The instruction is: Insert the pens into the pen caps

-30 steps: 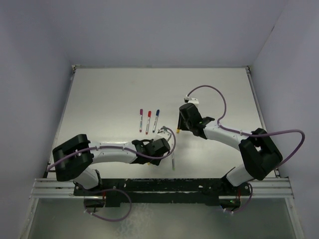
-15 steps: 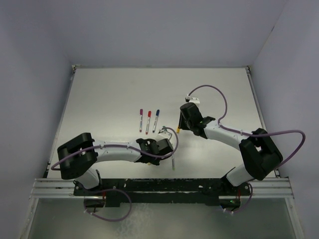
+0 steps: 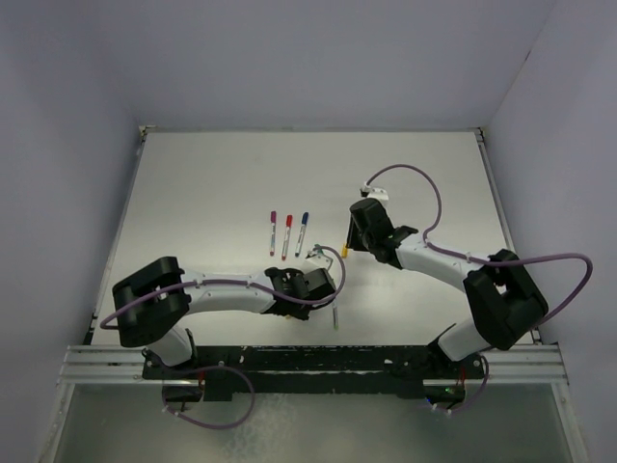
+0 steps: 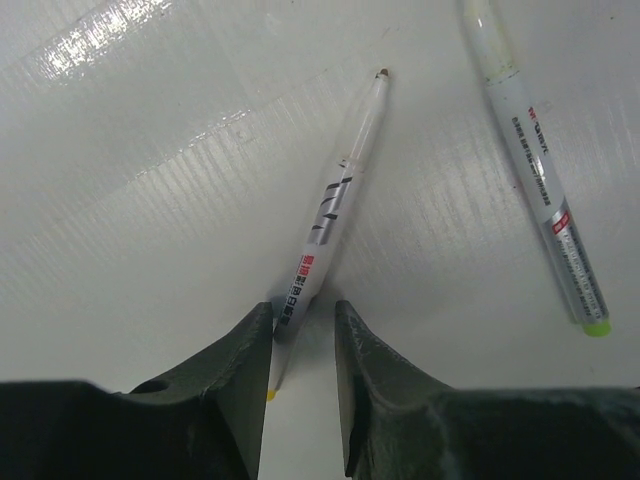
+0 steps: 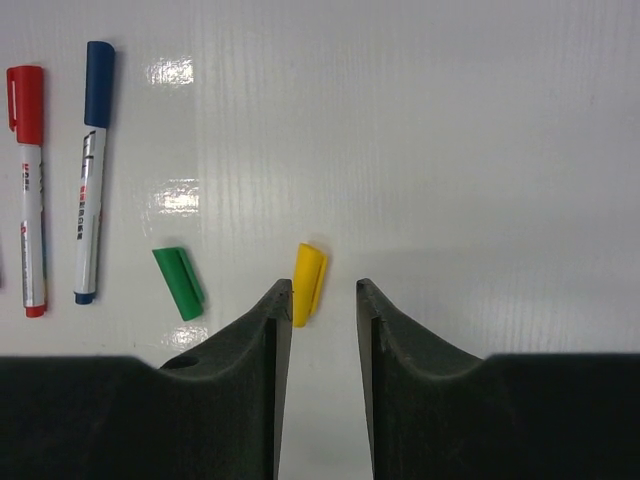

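Observation:
In the left wrist view my left gripper (image 4: 303,310) is open. Its fingers stand either side of the rear end of an uncapped white pen (image 4: 335,205) with a yellow end, which lies on the table close to the left finger. A second uncapped pen (image 4: 535,160) with a green end lies to the right. In the right wrist view my right gripper (image 5: 322,290) is open and low over the table. A yellow cap (image 5: 309,283) lies just ahead of its left fingertip, and a green cap (image 5: 179,282) lies to the left. The yellow cap also shows in the top view (image 3: 344,250).
Three capped pens (image 3: 287,234) lie side by side left of centre, with purple, red and blue caps. The red-capped pen (image 5: 27,185) and the blue-capped pen (image 5: 92,170) show in the right wrist view. One loose pen (image 3: 335,315) lies near the front edge. Walls enclose the white table (image 3: 212,183).
My left arm has shifted a little, its elbow moving right and up in the view. The right arm has hardly moved.

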### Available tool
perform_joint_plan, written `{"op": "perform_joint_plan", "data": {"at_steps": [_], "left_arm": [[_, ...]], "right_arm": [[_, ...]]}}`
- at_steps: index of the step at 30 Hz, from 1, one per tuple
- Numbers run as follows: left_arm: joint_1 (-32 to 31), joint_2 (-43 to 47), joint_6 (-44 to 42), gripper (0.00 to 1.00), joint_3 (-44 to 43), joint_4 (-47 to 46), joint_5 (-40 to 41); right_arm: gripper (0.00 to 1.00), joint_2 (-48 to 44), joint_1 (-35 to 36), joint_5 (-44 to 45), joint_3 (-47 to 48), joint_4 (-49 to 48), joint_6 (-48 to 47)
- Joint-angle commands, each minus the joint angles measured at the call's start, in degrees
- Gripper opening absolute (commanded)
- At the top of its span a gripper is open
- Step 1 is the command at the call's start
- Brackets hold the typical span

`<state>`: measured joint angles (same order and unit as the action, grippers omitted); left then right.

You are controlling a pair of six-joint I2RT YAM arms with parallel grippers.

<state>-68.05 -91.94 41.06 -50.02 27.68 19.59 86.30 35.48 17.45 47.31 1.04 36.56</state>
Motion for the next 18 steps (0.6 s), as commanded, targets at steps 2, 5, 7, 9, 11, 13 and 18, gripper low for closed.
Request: {"op": "perform_joint_plan", "data": {"at_steps": [2, 5, 7, 9, 11, 13, 18], "left_arm": [[-0.3, -3.4, -1.7, 0.35, 0.2, 0.6, -0.5], [-0.3, -4.7, -2.0, 0.33, -0.8, 1.4, -0.5], [-0.3, -5.0, -2.0, 0.28, -0.9, 1.6, -0.6], [-0.2, -5.0, -2.0, 0.13, -0.8, 1.6, -1.1], [-0.2, -4.9, -2.2, 0.04, -0.6, 1.6, -1.8], [-0.2, -4.6, -2.2, 0.0, -0.2, 1.6, -2.3], [-0.2, -3.0, -1.9, 0.0, 1.6, 0.2, -3.3]], "right_arm": [[0.34, -2.8, -0.4, 1.4, -0.6, -1.1, 0.8], [0.34, -3.3, -0.4, 1.6, -1.2, -1.0, 1.0], [0.33, -3.5, -0.5, 1.7, -1.4, -0.9, 1.0], [0.34, -3.8, -0.4, 1.8, -1.6, -0.7, 1.1], [0.33, -4.2, -0.4, 1.8, -1.8, -0.5, 1.2], [0.33, -4.5, -0.4, 1.7, -1.9, -0.2, 1.3], [0.33, -4.2, -0.4, 0.3, -1.7, 0.3, 0.6]]}}
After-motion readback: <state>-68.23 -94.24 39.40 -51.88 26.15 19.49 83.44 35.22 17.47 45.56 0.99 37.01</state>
